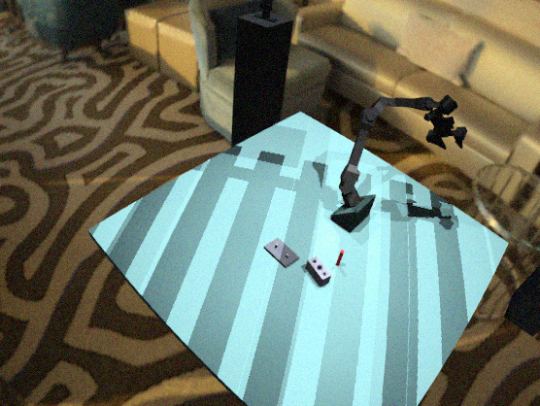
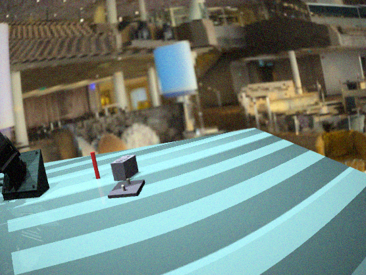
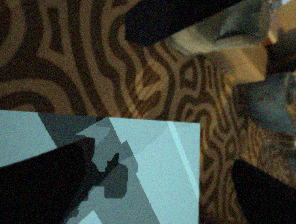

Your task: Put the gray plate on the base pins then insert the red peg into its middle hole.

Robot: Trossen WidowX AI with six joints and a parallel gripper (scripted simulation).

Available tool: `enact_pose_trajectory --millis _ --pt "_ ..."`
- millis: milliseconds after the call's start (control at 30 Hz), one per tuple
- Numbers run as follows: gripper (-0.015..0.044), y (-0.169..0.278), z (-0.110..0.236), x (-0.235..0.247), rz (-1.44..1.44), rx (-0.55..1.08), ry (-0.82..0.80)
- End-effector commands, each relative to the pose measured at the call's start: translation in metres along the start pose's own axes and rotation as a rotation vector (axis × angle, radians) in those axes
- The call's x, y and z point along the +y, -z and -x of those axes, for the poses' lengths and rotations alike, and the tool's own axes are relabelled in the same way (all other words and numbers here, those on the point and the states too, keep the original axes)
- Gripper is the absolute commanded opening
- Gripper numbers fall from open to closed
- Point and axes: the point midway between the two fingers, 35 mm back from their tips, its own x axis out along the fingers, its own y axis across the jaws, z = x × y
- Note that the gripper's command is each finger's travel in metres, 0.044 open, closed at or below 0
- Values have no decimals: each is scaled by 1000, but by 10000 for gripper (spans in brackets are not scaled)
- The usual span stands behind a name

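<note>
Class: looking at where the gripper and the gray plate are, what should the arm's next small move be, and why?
Probably swing the open gripper over toward the plate. It hangs high beyond the table edge, holding nothing, while the plate sits off the base, whose two pins are bare.

A hotel-style lounge is suggested by beige sofas [image 1: 437,58] behind the gripper [image 1: 448,138] and swirl-patterned carpet [image 1: 73,146] below.

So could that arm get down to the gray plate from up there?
Probably yes. The tool hangs open and empty, high off the table's far side, and the gray plate stands free, with only the base and red peg beside it, not touching.
</note>
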Motion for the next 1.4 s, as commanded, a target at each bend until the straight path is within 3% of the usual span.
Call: enact_pose_trajectory --millis 0,300,733,1033,1367 --pt "426 0 0 0 0 0 0" --pt "440 90 29 -89 -250 126 120" --pt "440 278 95 -169 -695 316 217" --pt "440 414 145 -170 -998 482 251" --pt "440 550 199 -116 -1344 644 221"
